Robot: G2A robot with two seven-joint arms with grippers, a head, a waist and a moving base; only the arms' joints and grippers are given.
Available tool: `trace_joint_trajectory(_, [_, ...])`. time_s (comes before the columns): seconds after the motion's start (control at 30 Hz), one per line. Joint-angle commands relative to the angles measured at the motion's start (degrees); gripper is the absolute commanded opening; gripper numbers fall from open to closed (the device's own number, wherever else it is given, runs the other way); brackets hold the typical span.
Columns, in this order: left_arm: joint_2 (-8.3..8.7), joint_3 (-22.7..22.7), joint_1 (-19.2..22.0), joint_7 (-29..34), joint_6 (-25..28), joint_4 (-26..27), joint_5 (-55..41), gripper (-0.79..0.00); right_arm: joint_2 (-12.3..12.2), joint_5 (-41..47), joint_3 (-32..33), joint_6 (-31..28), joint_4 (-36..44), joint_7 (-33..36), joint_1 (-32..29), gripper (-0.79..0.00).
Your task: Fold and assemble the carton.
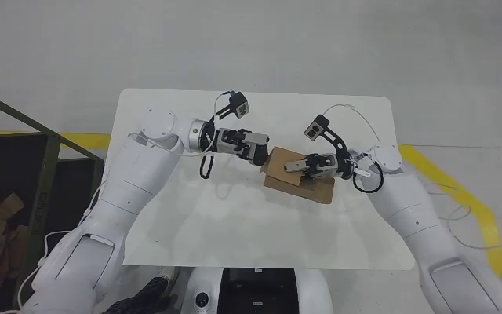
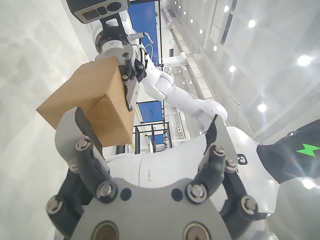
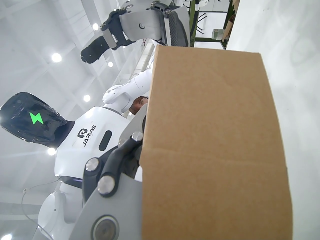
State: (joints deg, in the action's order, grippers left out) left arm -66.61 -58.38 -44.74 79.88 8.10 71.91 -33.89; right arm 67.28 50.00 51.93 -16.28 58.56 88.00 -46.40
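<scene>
A brown carton (image 1: 298,179) is at the middle right of the white table (image 1: 196,228). My right gripper (image 1: 296,166) is shut on the carton, one finger (image 2: 130,93) flat along its side wall and the other hidden behind the cardboard. In the right wrist view the carton (image 3: 212,138) stands close up, beside one finger (image 3: 140,123). My left gripper (image 1: 263,155) stands open at the carton's left end. In the left wrist view its two fingers spread wide, and one finger (image 2: 85,126) sits against the folded end flaps of the carton (image 2: 92,93).
A dark green frame with cardboard scraps (image 1: 23,196) stands off the table's left side. A yellow floor line (image 1: 439,169) runs past the right side. Bare table lies in front of the carton and to its left.
</scene>
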Motion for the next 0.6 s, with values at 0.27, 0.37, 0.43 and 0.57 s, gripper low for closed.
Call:
trace_joint_trajectory(0.27, [-0.01,0.3,-0.3,-0.1,-0.3,1.3,-0.1,0.0,0.1,0.0,0.3,0.0,-0.1,0.0,-0.1,-0.785])
trace_joint_trajectory(0.37, [-0.19,1.0,-0.2,-0.1,-0.5,1.4,-0.2,0.0,0.2,0.1,0.5,0.0,-0.2,0.0,-0.2,-0.785])
trace_joint_trajectory(0.43, [-0.3,1.3,-0.1,-0.2,-0.4,1.4,-0.4,0.0,0.3,0.0,0.6,0.0,-0.2,0.0,-0.2,-0.785])
trace_joint_trajectory(0.57, [-0.49,1.7,0.4,-0.3,-0.5,1.2,-0.5,0.0,0.4,0.1,0.7,0.0,-0.3,0.0,-0.3,-0.785])
